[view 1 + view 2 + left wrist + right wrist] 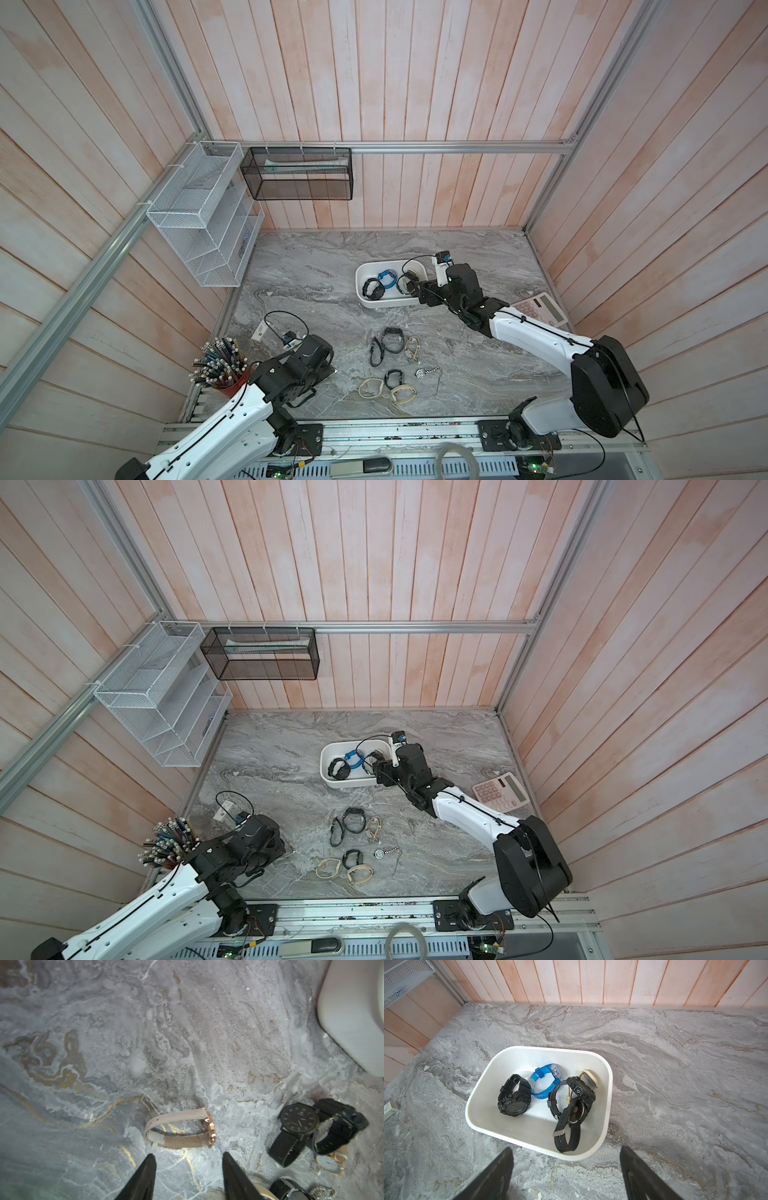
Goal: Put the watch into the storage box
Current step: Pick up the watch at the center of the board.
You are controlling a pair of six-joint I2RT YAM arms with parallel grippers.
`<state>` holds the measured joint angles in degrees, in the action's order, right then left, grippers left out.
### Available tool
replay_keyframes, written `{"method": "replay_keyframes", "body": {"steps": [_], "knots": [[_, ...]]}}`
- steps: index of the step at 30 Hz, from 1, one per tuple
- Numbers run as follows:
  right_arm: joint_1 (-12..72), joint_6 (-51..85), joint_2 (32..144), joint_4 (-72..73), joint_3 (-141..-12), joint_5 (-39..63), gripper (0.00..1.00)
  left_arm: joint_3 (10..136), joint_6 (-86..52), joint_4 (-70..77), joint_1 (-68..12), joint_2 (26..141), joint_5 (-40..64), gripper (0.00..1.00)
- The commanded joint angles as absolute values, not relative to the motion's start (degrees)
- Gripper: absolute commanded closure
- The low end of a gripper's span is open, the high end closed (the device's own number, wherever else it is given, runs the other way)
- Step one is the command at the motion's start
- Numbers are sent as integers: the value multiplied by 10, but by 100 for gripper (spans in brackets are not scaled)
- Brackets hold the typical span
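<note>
A watch (pixel 180 1128) with a pale pink strap and a rose-gold case lies on its side on the marble table. It sits just ahead of my left gripper (pixel 189 1155), whose jaws stand apart with nothing between them. The white storage box (pixel 361 291) (pixel 475 1093) stands at the back middle and holds several watches, among them a chunky black one (pixel 513 1097) and a blue one (pixel 546 1082). My right gripper (pixel 566 1150) hovers open and empty at the box's right end (pixel 409 286). Several more watches (pixel 392 343) lie loose mid-table.
A red cup of pencils (pixel 220 370) stands beside my left arm, with a small white box (pixel 259 332) behind it. A pink calculator (pixel 544 309) lies at the right wall. A white mesh rack (pixel 199 224) and a black mesh basket (pixel 297 174) hang on the walls.
</note>
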<state>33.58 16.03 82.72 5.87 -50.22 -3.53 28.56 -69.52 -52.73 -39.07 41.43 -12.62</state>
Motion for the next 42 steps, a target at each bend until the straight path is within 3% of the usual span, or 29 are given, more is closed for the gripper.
{"method": "replay_keyframes", "body": {"steps": [1, 13, 22, 36, 39, 42], "knots": [[333, 152, 837, 71, -517, -36, 18, 275, -746, -570, -404, 388, -151, 51], [333, 150, 832, 68, -510, -46, 18, 221, -739, -482, -404, 449, -110, 54], [334, 151, 831, 67, -506, -50, 18, 215, -726, -450, -404, 467, -115, 62], [333, 147, 824, 65, -502, -52, 17, 225, -710, -435, -397, 499, -116, 54], [333, 146, 819, 65, -498, -55, 18, 231, -700, -428, -398, 520, -108, 60], [333, 147, 815, 67, -495, -58, 17, 238, -692, -428, -398, 538, -102, 73]]}}
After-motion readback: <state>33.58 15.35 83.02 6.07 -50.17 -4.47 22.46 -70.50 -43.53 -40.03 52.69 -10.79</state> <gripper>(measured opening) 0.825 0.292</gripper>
